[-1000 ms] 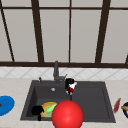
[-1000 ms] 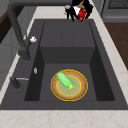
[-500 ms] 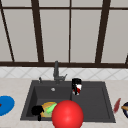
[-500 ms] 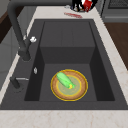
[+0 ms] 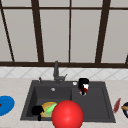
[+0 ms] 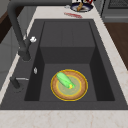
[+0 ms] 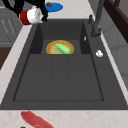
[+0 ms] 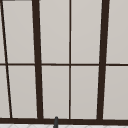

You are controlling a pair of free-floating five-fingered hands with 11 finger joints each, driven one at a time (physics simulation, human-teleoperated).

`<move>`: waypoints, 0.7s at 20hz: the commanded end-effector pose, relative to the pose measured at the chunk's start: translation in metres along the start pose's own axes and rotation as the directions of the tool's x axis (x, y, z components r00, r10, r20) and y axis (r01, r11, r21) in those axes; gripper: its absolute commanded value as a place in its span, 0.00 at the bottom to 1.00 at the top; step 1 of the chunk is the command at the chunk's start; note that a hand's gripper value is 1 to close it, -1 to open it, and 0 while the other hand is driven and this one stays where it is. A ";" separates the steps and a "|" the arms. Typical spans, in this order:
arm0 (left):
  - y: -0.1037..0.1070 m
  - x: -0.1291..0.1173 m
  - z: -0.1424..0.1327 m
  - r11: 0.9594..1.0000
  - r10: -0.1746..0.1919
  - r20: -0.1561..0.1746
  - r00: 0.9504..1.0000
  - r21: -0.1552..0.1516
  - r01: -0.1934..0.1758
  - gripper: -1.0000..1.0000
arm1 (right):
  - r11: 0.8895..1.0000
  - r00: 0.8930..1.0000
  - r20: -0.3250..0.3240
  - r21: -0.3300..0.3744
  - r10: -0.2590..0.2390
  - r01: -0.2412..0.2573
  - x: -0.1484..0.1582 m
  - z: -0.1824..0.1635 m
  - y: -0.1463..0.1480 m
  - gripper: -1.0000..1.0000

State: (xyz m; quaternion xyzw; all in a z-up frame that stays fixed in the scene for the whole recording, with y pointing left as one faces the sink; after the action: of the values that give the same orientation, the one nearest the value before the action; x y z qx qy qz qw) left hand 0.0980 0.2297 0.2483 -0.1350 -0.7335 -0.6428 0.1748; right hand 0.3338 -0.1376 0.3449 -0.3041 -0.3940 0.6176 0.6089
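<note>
in the front view we see the left hand (image 5: 37, 110) hanging low at the near-left corner of the dark sink (image 5: 100, 110), just beside the yellow plate (image 5: 46, 107) with the green vegetable (image 5: 51, 108) on it; we cannot tell how far its fingers are open. the right hand (image 5: 83, 85) floats above the sink's shallow right half, fingers curled round a red-and-white can (image 5: 85, 89). a large red ball (image 5: 67, 115) sits at the near edge, covering part of the plate. the faucet (image 5: 56, 71) rises at the back rim, a blue plate (image 5: 5, 105) lies on the counter at left and a red strip (image 5: 116, 105) at right. in the left side view we look along the sink (image 6: 100, 72): the plate (image 6: 80, 91) rests on the floor of the deep basin with the vegetable (image 6: 64, 79) lying across it, the faucet (image 6: 17, 32) at left. in the right side view a hand (image 7: 17, 6) grips the can (image 7: 31, 16), tipped on its side in the air over the counter by the sink's far corner, the blue plate (image 7: 56, 7) just behind. in the upper view we see the window (image 8: 70, 62) and the faucet's tip (image 8: 56, 122).
</note>
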 end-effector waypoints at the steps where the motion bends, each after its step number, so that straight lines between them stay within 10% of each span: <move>1: 0.000 0.000 0.000 1.000 0.000 0.000 1.000 0.000 0.000 0.50 | 0.999 0.999 -0.022 0.000 -0.046 0.046 -0.019 0.015 -0.006 1.00; 14: 0.000 0.000 0.000 1.000 0.000 0.000 1.000 0.000 0.000 0.50 | 0.998 0.999 0.003 0.026 -0.054 0.054 -0.090 0.050 -0.027 1.00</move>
State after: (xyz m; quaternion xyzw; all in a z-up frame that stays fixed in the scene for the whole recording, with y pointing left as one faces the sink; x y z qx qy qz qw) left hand 0.0980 0.2297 0.2483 -0.1350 -0.7335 -0.6428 0.1748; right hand 0.3140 -0.2170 0.3774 -0.2958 -0.3960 0.6159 0.6134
